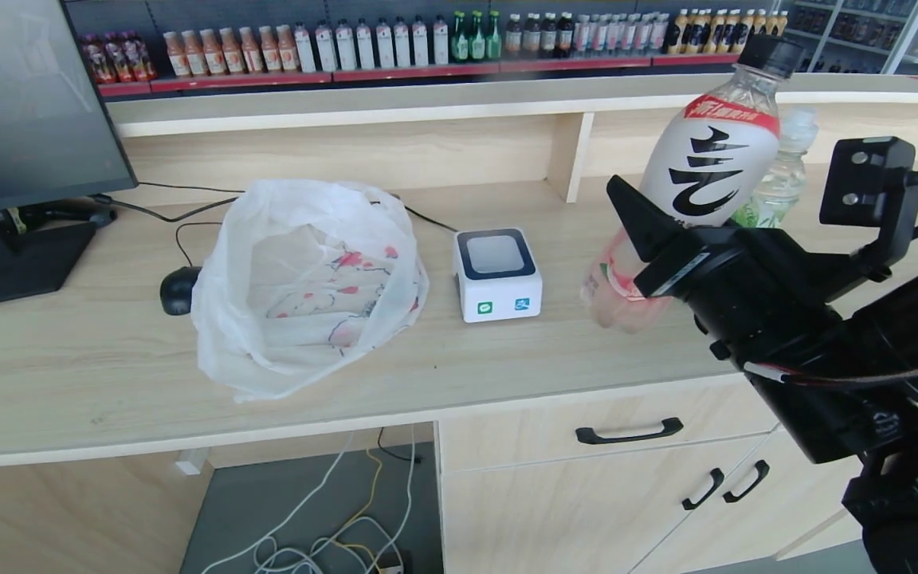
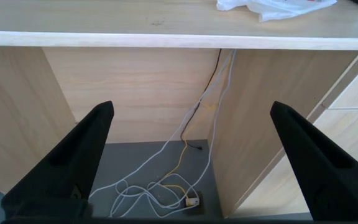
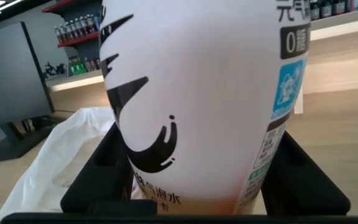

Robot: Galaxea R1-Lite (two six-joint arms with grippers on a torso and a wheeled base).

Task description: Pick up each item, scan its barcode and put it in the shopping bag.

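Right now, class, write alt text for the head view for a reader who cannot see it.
The right hand grips a tilted white-labelled bottle to the right of a white scanner on a counter. An open shopping bag sits left of the scanner; a clear bottle stands behind the held one.

A shop's checkout counter (image 1: 68, 383) stood in pale wood, with a payment scanner (image 1: 497, 275), a till monitor (image 1: 29, 104) and a white plastic shopping bag (image 1: 307, 279) on top. Behind it, red-edged shelves (image 1: 427, 73) held rows of bottled drinks (image 1: 363, 44), marking the room as a convenience store.
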